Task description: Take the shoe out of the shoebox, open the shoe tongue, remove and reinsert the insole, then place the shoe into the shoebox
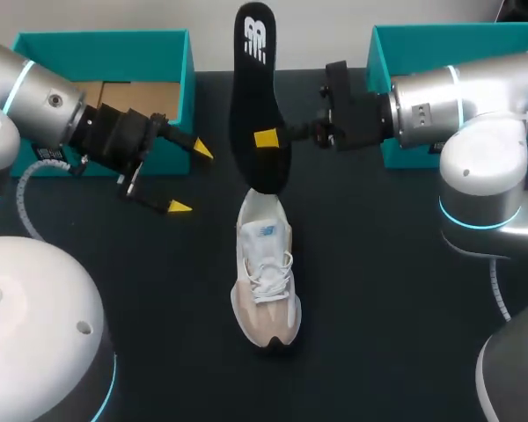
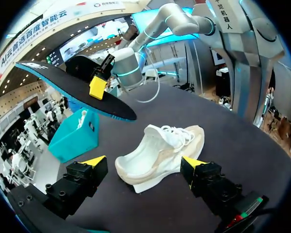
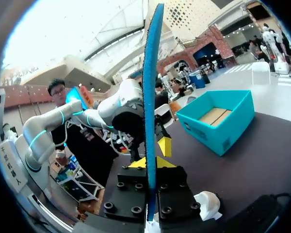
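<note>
Two steps appear done: the white-and-beige mesh sneaker (image 1: 266, 272) lies on the black bench (image 1: 378, 290), outside the teal cardboard shoebox (image 1: 101, 40); its black foam insole (image 1: 257, 79) is out, clamped in the right pincer (image 1: 269, 138). Left pincer (image 1: 191, 179) gapes, empty. Reinsertion and boxing remain.

Beige shoe (image 1: 266, 272) standing upright, black insole (image 1: 257, 97) aloft by its forefoot

Head view: insole (image 1: 257, 105) hides the far finger of right gripper (image 1: 273, 138), right arm covers much of right teal box (image 1: 405, 44); right wrist view: shoe (image 3: 206, 201) mostly under gripper body.
</note>
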Available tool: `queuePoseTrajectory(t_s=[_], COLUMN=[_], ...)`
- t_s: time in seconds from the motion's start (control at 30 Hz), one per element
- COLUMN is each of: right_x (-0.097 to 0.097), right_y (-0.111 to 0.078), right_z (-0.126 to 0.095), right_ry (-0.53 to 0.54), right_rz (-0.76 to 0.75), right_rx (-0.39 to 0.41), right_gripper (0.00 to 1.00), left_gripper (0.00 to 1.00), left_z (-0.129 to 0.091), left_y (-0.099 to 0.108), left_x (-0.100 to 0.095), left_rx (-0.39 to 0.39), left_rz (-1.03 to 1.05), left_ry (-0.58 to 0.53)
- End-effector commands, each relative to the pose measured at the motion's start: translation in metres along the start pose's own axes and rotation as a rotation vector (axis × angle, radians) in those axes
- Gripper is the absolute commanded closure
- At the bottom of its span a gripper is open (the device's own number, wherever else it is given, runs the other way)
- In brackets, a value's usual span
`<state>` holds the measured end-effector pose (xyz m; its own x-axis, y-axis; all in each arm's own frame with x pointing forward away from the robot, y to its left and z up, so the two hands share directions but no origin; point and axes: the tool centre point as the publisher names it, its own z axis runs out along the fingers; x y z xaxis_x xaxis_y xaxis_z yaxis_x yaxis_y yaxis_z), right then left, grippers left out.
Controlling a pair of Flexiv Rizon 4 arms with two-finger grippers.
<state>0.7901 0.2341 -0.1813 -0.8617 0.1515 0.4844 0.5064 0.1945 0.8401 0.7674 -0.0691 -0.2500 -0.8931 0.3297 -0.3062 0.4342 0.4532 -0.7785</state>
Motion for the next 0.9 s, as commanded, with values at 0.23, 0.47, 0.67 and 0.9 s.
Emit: queuePoseTrajectory(t_s=[0.23, 0.47, 0.67, 0.9], right_x=[-0.032, -0.040, -0.040, -0.047], right_y=[-0.025, -0.028, -0.028, -0.029], right_z=[0.003, 0.007, 0.007, 0.019], right_ry=[0.084, 0.148, 0.148, 0.156], right_rz=[-0.115, -0.140, -0.140, -0.157], right_rx=[0.027, 0.049, 0.049, 0.076], right_gripper=[1.00, 1.00, 1.00, 1.00], left_gripper=[0.00, 0.00, 0.00, 0.00], left_z=[0.041, 0.057, 0.062, 0.065], left_y=[0.048, 0.064, 0.067, 0.070], left_x=[0.028, 0.027, 0.021, 0.011], left_rx=[-0.096, -0.172, -0.193, -0.209], left_rz=[-0.072, -0.113, -0.147, -0.149], left_ry=[-0.040, -0.061, -0.061, -0.074])
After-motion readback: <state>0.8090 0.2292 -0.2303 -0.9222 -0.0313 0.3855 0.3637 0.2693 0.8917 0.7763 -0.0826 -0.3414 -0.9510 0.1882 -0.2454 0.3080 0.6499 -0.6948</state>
